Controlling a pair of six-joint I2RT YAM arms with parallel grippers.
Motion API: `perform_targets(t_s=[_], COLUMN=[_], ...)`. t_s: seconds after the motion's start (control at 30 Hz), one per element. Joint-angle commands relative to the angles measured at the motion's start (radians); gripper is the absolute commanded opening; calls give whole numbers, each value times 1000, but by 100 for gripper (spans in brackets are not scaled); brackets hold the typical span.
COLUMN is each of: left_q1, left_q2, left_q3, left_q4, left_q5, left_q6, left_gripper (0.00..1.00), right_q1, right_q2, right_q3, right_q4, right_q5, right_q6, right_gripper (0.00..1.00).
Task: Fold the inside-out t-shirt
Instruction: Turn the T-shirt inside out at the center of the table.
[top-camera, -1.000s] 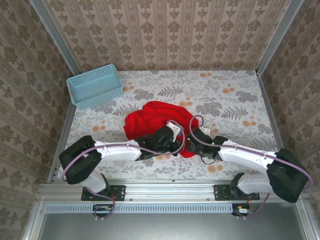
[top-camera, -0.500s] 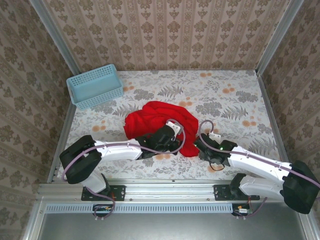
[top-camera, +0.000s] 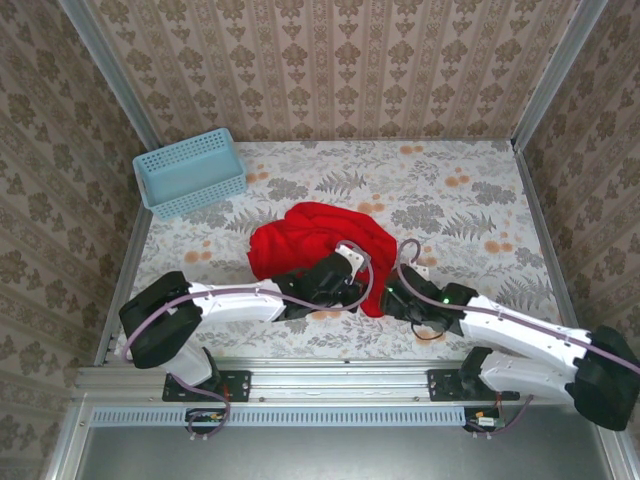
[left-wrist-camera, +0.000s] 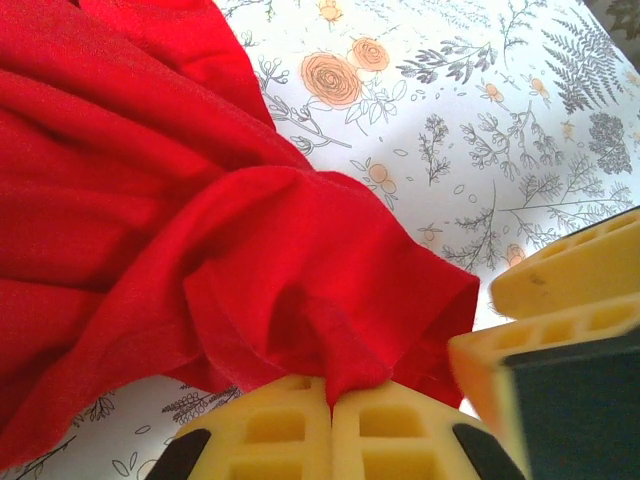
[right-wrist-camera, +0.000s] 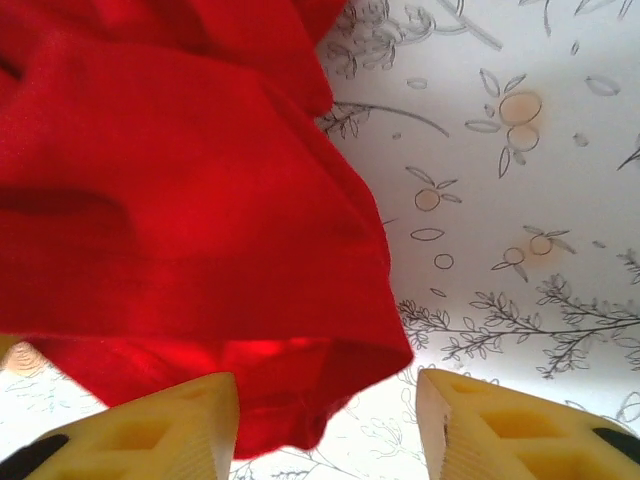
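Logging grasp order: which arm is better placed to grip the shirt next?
Probably right: the right tool is open with the t-shirt edge between its fingers; the left tool is shut on a fold.

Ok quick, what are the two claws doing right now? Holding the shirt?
Left gripper: shut, pinching a fold of the red t-shirt.
Right gripper: open, with the shirt's edge lying between its fingers, not gripped.

Count on site is reading as follows: one red t-shirt, one light blue basket, one floral table, and two robot arms, each carrying one gripper: left gripper, right gripper.
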Motion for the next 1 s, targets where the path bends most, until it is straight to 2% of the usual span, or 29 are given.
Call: perform_targets(t_s=[0.0,0.17,0.27,0.43,0.6,0.63,0.7,0.8,0.87,0.97], left_q1=[-1,33,83,128,157,165,180,204,217,241], left_q2=[-50,-52,-20,96,306,356,439,489,433,249], left_q3=[21,64,127,338,620,692,802,915,893,716], left_q4=[41,21,7,-76,-169,-205,-258,-366,-432,-490], left_q5=[0,-23,-3,2,89,119,188,288,277,168], left_q6=[-14,-32,-44,-38,-53,-61,-79,-86,-60,-15], left_gripper=[0,0,0,0,2,4,11,30,45,61], right_q1=[6,3,-25,-136,-291,-334,-426,-567,-618,-618], right_q2=[70,-2,-74,-176,-250,-264,-292,-322,-331,-319], right_q3=[7,-19,-21,-21,-14,-8,-1,1,-1,12], right_q4=[16,-124,-211,-260,-251,-254,-260,-253,-239,-221], right_q5=[-4,102,154,150,98,87,60,-19,-60,-63], right_q6=[27,72,68,18,-59,-73,-99,-130,-152,-181], right_gripper=[45,21,12,6,4,6,16,41,52,58])
